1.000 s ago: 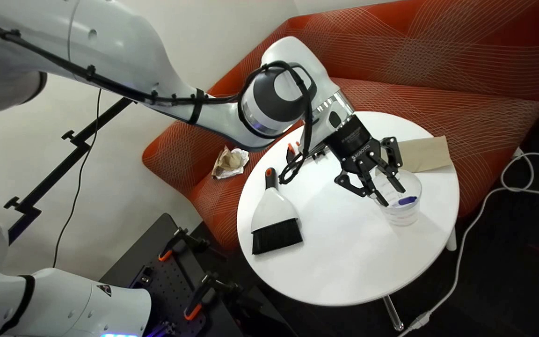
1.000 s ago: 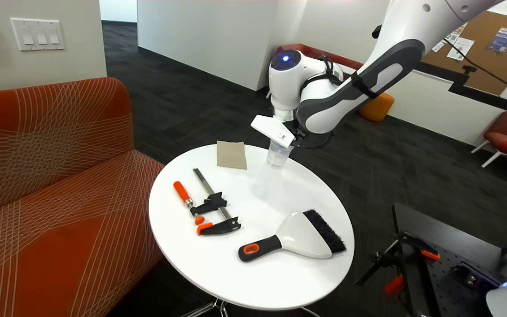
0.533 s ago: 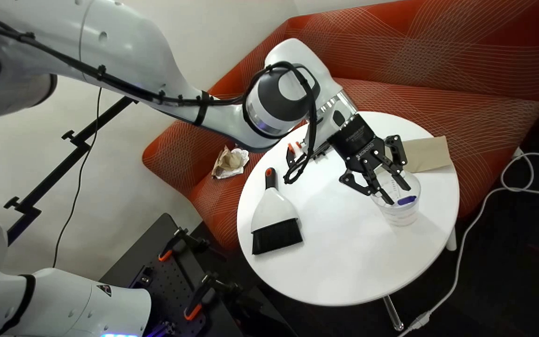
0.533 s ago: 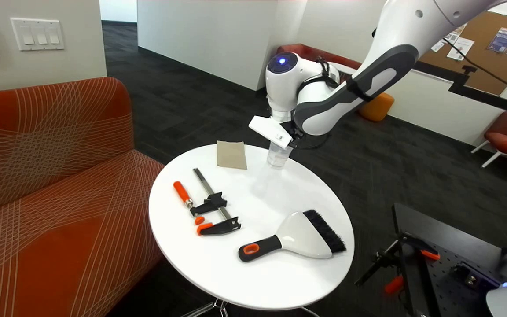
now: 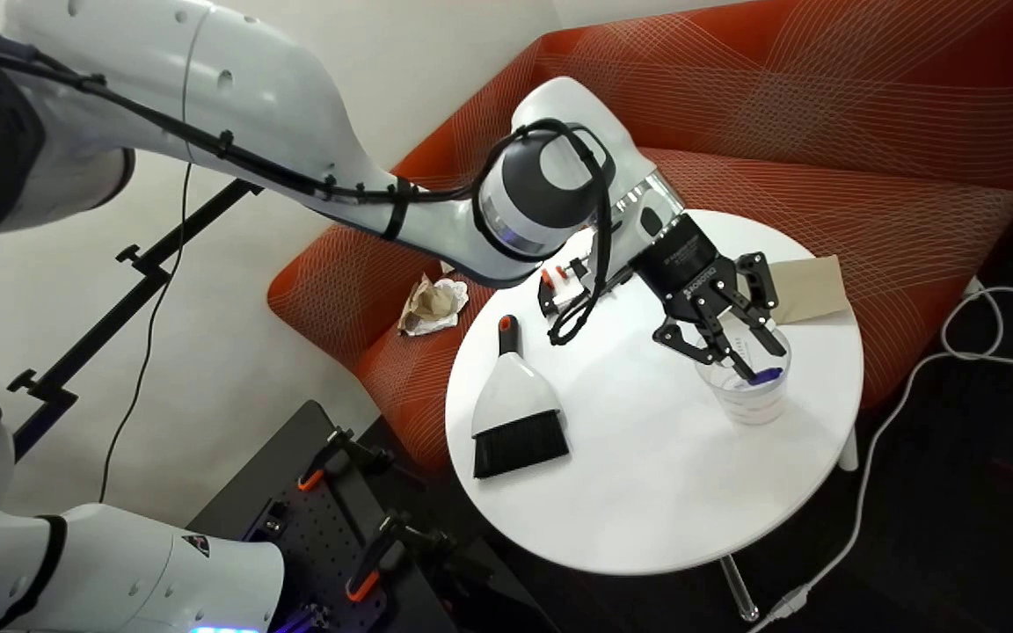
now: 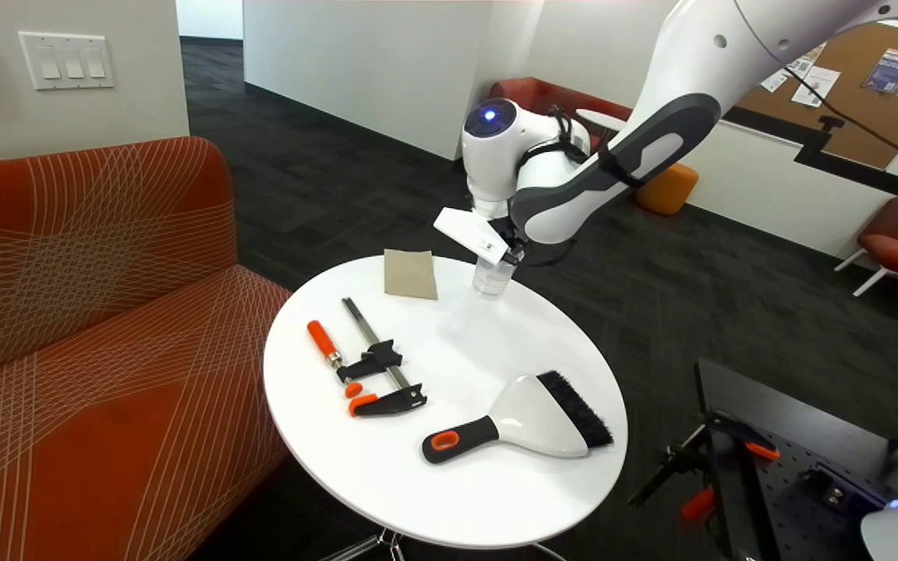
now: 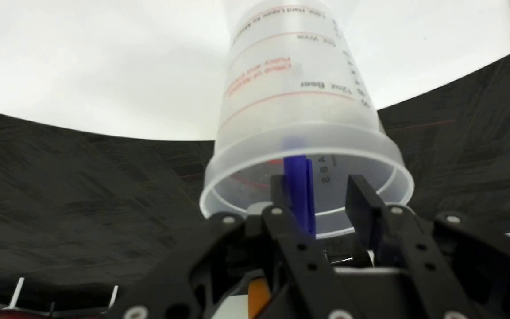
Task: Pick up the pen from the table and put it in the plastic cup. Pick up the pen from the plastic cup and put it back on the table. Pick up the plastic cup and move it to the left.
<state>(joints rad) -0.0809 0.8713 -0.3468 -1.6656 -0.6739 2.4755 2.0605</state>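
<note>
Vividly blue, the pen (image 7: 297,188) sits in a clear plastic cup (image 7: 297,110) ringed with red, fingers (image 7: 368,210) apart.

In an exterior view: red-orange fabric sofa (image 6: 90,312) L of round white table (image 6: 464,502). On table: orange-handled metal bar clamp (image 6: 375,361) at L; white-and-black hand brush (image 6: 531,425) front R; flat tan paper sheet (image 6: 410,274) at back, clear plastic cup (image 6: 492,280) nr it, to R. Wrist view: slim blue pen (image 7: 298,190) in cup, btwn tips of black two-finger gripper (image 7: 317,188).
</note>
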